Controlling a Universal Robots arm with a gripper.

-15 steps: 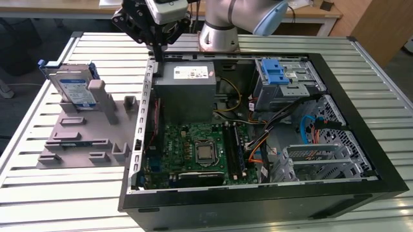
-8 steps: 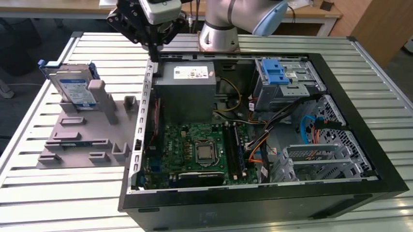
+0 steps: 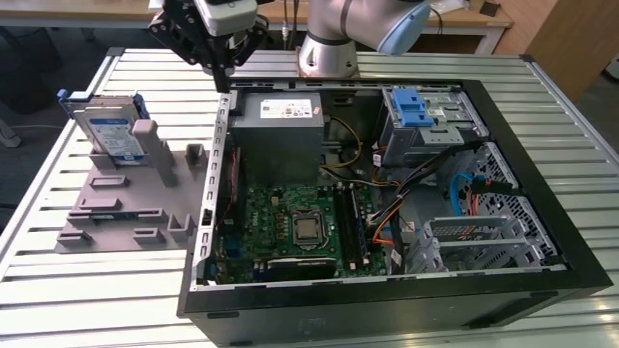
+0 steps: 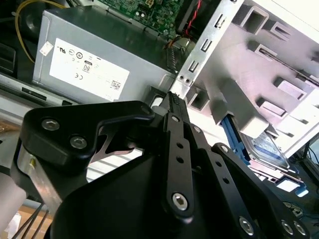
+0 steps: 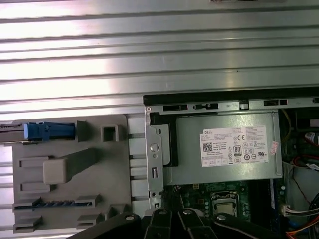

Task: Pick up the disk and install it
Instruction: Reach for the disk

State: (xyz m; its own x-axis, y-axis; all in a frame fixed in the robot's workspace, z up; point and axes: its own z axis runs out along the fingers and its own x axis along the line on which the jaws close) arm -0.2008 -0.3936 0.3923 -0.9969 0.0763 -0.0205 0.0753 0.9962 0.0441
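Note:
The disk (image 3: 109, 133), silver with a white-and-blue label and a blue bracket, stands on edge in a grey holder plate (image 3: 116, 210) at the exterior view's left, outside the computer case. The first wrist view shows the disk (image 5: 47, 131) edge-on, and in the second wrist view the disk (image 4: 268, 149) lies beyond the holder. My black gripper (image 3: 223, 78) hangs shut and empty over the case's back corner, to the exterior view's right of the disk and apart from it. Its fingertips (image 4: 172, 98) point down beside the case's metal edge.
The open computer case (image 3: 541, 145) lies on the slatted metal table (image 3: 77, 290). Inside are a grey power supply box (image 3: 277, 127), a silver drive cage with a blue latch (image 3: 425, 116), the motherboard (image 3: 300, 225) and loose cables. The arm's base (image 3: 327, 54) stands behind the case.

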